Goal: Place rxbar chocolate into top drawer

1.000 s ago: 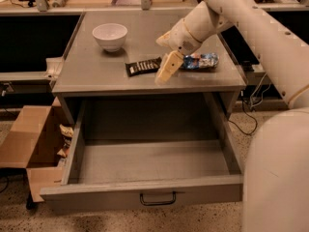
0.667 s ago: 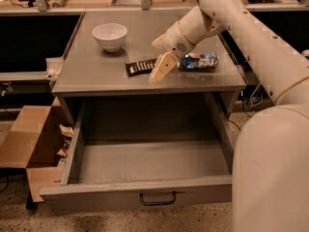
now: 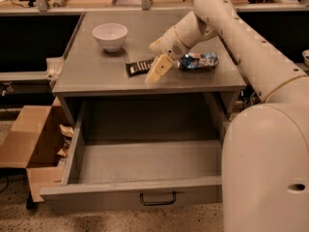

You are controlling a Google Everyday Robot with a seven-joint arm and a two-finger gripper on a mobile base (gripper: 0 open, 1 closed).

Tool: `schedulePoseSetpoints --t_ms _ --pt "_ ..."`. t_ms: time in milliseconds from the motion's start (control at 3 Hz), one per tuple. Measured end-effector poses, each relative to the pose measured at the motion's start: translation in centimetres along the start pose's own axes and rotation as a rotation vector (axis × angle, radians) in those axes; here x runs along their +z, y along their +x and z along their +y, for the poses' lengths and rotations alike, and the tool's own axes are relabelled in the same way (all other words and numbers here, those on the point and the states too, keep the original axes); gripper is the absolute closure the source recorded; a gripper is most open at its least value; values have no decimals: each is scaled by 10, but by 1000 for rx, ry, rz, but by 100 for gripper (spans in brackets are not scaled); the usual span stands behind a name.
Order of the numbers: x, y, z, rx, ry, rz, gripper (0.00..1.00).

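Note:
The rxbar chocolate (image 3: 139,67) is a flat dark bar with pale lettering, lying on the grey table top (image 3: 96,71) near its middle. My gripper (image 3: 157,70) hangs over the bar's right end, its cream fingers pointing down toward the table's front edge. The top drawer (image 3: 145,168) is pulled fully out below the table, empty, with a dark bail handle (image 3: 157,198) at the centre of its front panel.
A white bowl (image 3: 110,36) stands at the back left of the table. A shiny blue-and-white packet (image 3: 199,60) lies right of the gripper. An open cardboard box (image 3: 30,144) sits on the floor at left. My arm and base fill the right side.
The gripper has moved a little left and down toward the bar's right end. The bar, bowl and packet have not moved.

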State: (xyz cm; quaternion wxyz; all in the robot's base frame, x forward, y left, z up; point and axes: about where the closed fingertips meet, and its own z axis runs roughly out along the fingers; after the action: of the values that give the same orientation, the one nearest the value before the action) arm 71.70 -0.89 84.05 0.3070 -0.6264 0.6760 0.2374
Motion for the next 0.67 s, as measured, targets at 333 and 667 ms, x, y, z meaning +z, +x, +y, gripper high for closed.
schedulePoseSetpoints --t_ms 333,667 --pt "12 5 -6 19 -15 -2 0" --pt "21 12 -12 40 -25 -1 18"
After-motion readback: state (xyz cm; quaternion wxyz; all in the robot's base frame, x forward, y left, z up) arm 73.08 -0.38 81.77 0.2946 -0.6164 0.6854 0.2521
